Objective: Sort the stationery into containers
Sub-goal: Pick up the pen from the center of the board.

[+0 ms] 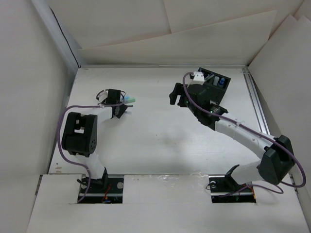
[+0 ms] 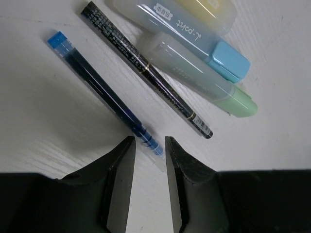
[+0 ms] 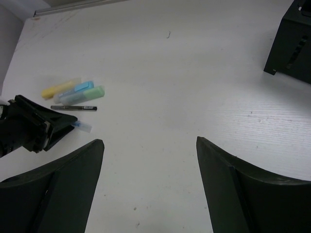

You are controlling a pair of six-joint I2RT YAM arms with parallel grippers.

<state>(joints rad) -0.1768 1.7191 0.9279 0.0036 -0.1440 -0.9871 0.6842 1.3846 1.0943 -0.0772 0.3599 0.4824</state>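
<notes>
A blue pen (image 2: 104,92) lies on the white table, its clear tip between the fingertips of my left gripper (image 2: 148,145), which is open and narrow. Beside it lie a thin black pen (image 2: 148,70), a blue-capped highlighter (image 2: 194,34), a green-capped highlighter (image 2: 204,80) and a yellow one (image 2: 204,7). From above, the left gripper (image 1: 115,98) is at the cluster of highlighters (image 1: 129,99). My right gripper (image 3: 149,141) is wide open and empty above bare table (image 1: 177,96). The black organiser box (image 1: 216,80) stands at the back right, partly hidden by the right arm; something blue shows inside it.
White walls close in the table on the left, back and right. A metal rail (image 1: 257,107) runs along the right edge. In the right wrist view the organiser's corner (image 3: 291,43) is at the upper right and the stationery (image 3: 77,94) lies far left.
</notes>
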